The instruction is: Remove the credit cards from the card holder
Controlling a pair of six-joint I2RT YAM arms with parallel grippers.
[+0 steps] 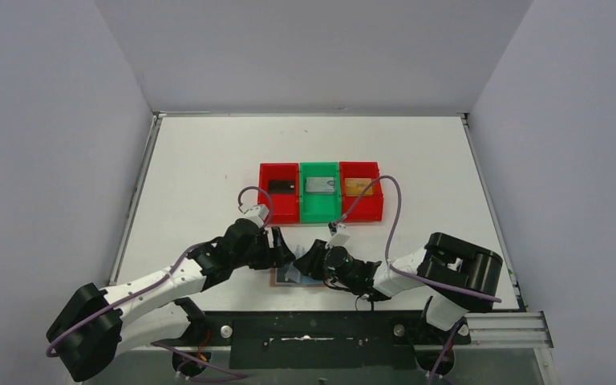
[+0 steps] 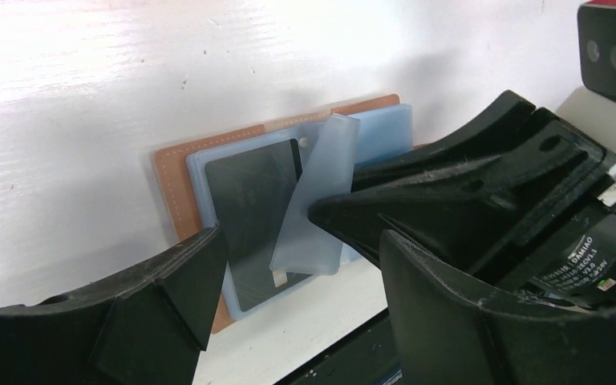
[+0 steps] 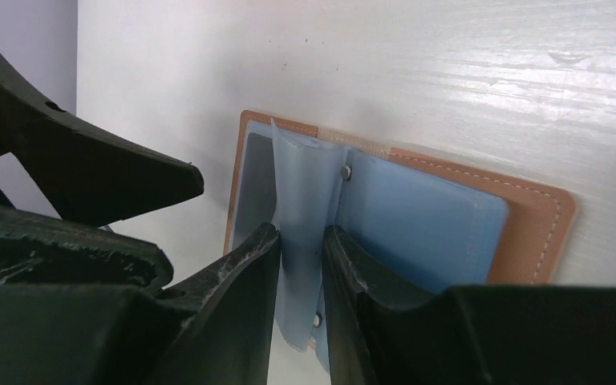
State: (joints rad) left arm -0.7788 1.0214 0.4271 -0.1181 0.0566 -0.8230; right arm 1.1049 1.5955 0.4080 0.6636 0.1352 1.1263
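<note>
The tan card holder lies open and flat near the table's front edge, pale blue pockets up; it also shows in the left wrist view and the right wrist view. A black credit card lies in its left pocket. My right gripper is shut on a pale blue inner leaf and holds it upright; the leaf shows tilted in the left wrist view. My left gripper is open and empty, just above the wallet's near-left edge.
Three bins stand in a row behind the wallet: a red bin holding a black card, a green bin holding a silver-grey card, a red bin holding a gold-orange card. The two grippers are close together.
</note>
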